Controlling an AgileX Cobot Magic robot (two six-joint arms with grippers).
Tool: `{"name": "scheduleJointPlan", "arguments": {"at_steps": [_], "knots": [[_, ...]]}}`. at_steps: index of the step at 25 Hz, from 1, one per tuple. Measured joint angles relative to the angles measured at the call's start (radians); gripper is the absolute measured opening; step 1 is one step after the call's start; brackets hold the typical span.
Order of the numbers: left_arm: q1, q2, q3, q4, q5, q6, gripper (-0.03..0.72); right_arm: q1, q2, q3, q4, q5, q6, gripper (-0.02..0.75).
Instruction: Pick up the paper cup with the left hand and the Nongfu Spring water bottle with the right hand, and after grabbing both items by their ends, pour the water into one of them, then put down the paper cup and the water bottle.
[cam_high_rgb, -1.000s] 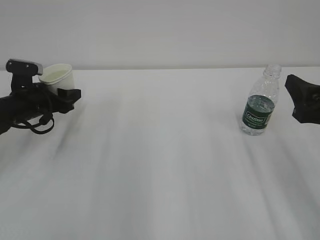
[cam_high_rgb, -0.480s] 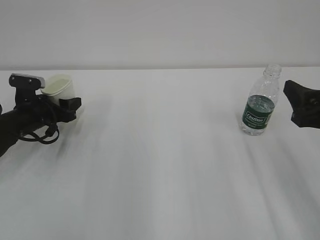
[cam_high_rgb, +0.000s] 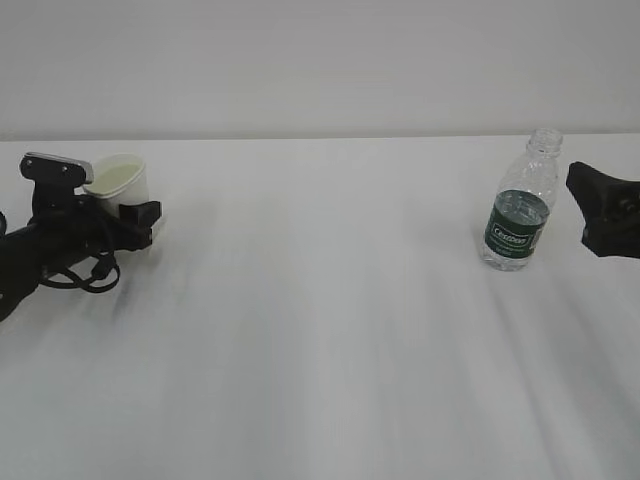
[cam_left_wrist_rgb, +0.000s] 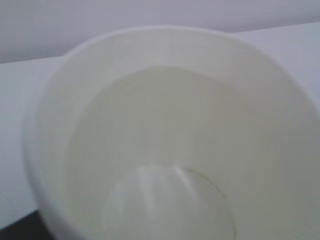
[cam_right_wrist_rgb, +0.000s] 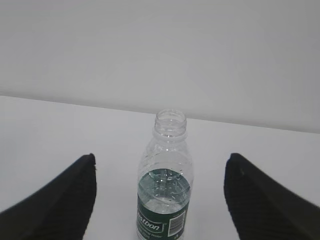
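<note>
— At the left edge of the white surface (cam_high_rgb: 320, 330), what is your left claw (cam_high_rgb: 125, 215) doing?

— It is clamped round the small white tapered paper cup (cam_high_rgb: 120, 183). The cup tilts a little, its cream-white inside facing up, and its bottom looks dry from my left wrist. Loose black cables hang from my arm just behind it.

— And toward the right edge?

— The small clear ribbed plastic bottle with the dark green label band (cam_high_rgb: 520, 207) stands upright there, capless, clear water (cam_right_wrist_rgb: 165, 187) inside up to about the top of the label. My right claw (cam_right_wrist_rgb: 160, 200) is spread wide, level with the bottle, one finger (cam_right_wrist_rgb: 55, 200) on each side, neither touching it.
</note>
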Motion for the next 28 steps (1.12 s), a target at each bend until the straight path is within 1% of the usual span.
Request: {"name": "scheduleJointPlan", "arguments": {"at_steps": [10, 23, 25, 28], "knots": [[0.000, 0.065, -0.002, -0.020, -0.079, 0.004, 0.450, 0.000, 0.000, 0.000, 0.000, 0.004, 0.000, 0.593], [0.000, 0.073, -0.005, -0.021, -0.095, 0.004, 0.452, 0.000, 0.000, 0.000, 0.000, 0.013, 0.000, 0.592], [0.000, 0.073, -0.005, -0.021, -0.095, 0.004, 0.465, 0.000, 0.000, 0.000, 0.000, 0.013, 0.000, 0.592], [0.000, 0.075, -0.005, -0.021, -0.097, 0.004, 0.516, 0.000, 0.000, 0.000, 0.000, 0.013, 0.000, 0.592]]}}
